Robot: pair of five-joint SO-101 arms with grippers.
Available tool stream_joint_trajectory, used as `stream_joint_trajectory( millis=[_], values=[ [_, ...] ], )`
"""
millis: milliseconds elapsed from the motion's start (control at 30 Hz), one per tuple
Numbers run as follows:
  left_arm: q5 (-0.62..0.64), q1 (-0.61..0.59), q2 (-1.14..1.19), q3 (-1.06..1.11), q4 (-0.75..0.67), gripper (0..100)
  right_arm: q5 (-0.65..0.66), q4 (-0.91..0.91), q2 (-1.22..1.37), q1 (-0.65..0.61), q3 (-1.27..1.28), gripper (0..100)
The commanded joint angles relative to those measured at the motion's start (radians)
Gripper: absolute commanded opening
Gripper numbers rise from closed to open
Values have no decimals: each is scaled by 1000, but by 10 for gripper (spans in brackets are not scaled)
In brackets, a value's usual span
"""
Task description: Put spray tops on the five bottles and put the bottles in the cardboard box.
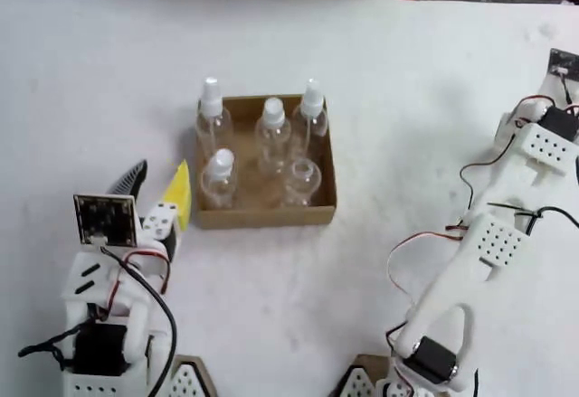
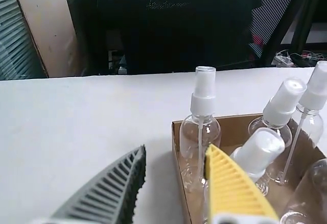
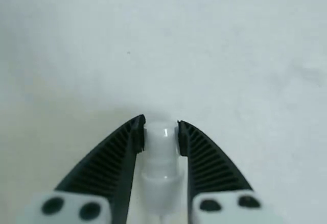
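High view, box: I see the shallow brown cardboard box (image 1: 262, 217) mid-table, with all five clear plastic bottles standing upright inside it.
Capped bottles: four capped bottles (image 1: 273, 127) wear white spray tops. Three stand along the far row and one in the near row on the left arm's side.
Uncapped bottle: the bare-necked bottle (image 1: 301, 180) stands in the near corner on the right arm's side. I judge it the only one left to finish.
Spray top: the last white plastic spray top (image 3: 162, 157) is pinched by its head in the right gripper (image 3: 161, 127), over bare white table (image 3: 163, 40). Its collar sits farther back between the black ribbed fingers.
Right arm: it lies along the table's right side, well apart from the box, so I expect a long carry across to that open neck.
Left gripper: the left gripper (image 1: 163, 169) has its grey and yellow fingers spread with nothing between them. It sits just beside the box's wall, which I judge a good spot for bracing the box or the bottle during capping.
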Motion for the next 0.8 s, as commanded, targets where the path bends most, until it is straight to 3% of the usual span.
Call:
stream_joint_trajectory(
  millis=[0, 767],
  values=[
    [8, 16, -8, -6, -29, 177, 0, 30, -65, 7, -57, 15],
    [8, 16, -8, -5, -26, 177, -8, 262, -435, -58, -52, 15]
  ],
)
